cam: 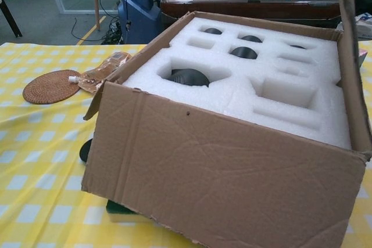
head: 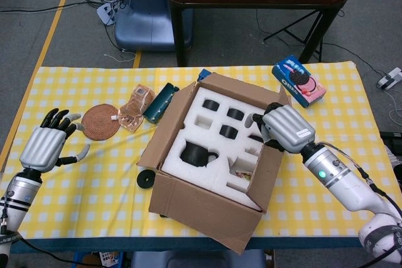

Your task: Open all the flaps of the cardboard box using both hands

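Box mid-table, right flap standing upright under the right hand.
Head view: right hand's fingers curl over that flap's top edge, gripping it; left hand off to the table's left, fingers spread wide, holding nothing. Chest view shows only a bit of the right hand at the top edge, the flap edge-on at right, white foam with dark cups and a teapot, and the coaster.

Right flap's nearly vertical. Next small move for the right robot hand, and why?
Probably keep pushing the right flap outward and down past vertical. The right robot hand is on its top edge, and the flap stands upright beside the foam insert, so it could fall back shut.
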Tool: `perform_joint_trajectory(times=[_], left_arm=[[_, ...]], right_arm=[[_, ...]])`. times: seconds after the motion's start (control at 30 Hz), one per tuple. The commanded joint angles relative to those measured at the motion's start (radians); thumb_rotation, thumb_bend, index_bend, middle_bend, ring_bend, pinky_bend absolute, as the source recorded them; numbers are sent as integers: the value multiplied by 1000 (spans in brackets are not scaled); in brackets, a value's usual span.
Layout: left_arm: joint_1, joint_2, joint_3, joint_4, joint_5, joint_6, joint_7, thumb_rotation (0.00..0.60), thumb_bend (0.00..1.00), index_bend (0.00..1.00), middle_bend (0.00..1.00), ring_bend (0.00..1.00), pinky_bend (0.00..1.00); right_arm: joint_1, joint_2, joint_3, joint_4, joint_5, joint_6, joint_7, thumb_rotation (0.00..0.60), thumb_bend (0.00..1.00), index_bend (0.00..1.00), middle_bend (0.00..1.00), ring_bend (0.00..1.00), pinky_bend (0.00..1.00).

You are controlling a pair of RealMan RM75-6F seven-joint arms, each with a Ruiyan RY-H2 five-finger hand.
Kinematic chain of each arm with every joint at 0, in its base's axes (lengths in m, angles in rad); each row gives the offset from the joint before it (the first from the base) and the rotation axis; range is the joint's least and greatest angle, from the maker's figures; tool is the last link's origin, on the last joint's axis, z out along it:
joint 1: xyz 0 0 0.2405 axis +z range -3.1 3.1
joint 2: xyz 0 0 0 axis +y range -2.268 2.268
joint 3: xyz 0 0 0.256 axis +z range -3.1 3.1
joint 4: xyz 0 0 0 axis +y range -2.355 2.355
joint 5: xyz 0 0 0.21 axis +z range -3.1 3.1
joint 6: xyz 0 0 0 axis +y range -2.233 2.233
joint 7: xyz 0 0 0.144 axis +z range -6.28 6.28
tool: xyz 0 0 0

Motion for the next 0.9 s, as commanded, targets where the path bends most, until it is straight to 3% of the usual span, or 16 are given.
perform_joint_trajectory(times=[0.03, 0.4, 0.9], left_arm=[[0, 3, 0, -5, 0, 0, 3, 195, 354, 395, 186, 86, 0], [1, 18, -3, -30, 4, 5, 20, 194, 354, 395, 186, 86, 0], [-2, 26, -4, -50, -1, 0, 32, 194, 354, 396, 186, 86, 0]], right_arm=[[-22, 33, 2, -24, -16, 14, 12, 600, 910, 383, 641, 540, 291], [-109, 139, -8, -83, -68, 67, 46, 600, 911, 384, 642, 543, 292], [-264, 250, -74, -97, -140, 118, 135, 600, 912, 384, 642, 585, 331]])
